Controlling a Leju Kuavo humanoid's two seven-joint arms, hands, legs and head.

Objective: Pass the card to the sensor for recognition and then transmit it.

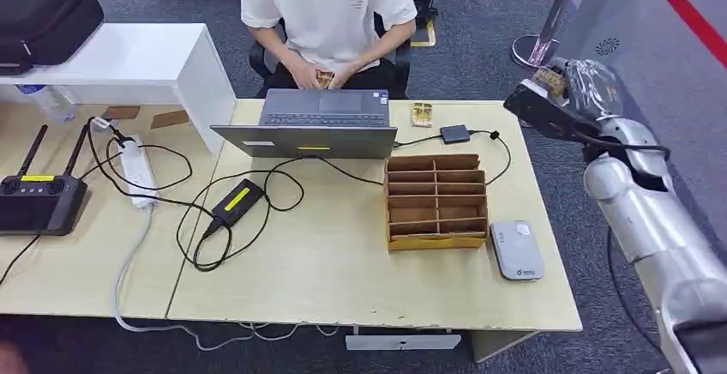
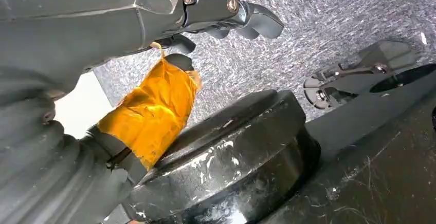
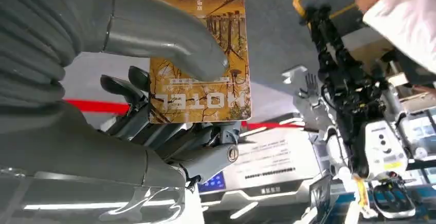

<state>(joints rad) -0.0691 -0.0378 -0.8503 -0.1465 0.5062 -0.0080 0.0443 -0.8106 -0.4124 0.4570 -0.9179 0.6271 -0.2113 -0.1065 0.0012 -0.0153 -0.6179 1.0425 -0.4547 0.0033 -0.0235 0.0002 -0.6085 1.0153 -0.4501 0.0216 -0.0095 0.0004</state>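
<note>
So the laptop [image 1: 319,125] sat at the back of the counter [image 1: 343,280], with a person [image 1: 328,14] seated right behind it. The divided box [image 1: 435,202] was in front and to the right, the sensor [image 1: 517,250] just beside its right front corner. A spare card [image 1: 421,114] lay right of the laptop. The right robot hand [image 1: 561,91] was off past the counter's right edge, pinching the card [image 3: 205,54].

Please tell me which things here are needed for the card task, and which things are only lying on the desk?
For the job: card held in right hand; grey sensor; person at the desk.

Lying about: laptop, cardboard organizer, power strip, remote controller, black case.
</note>
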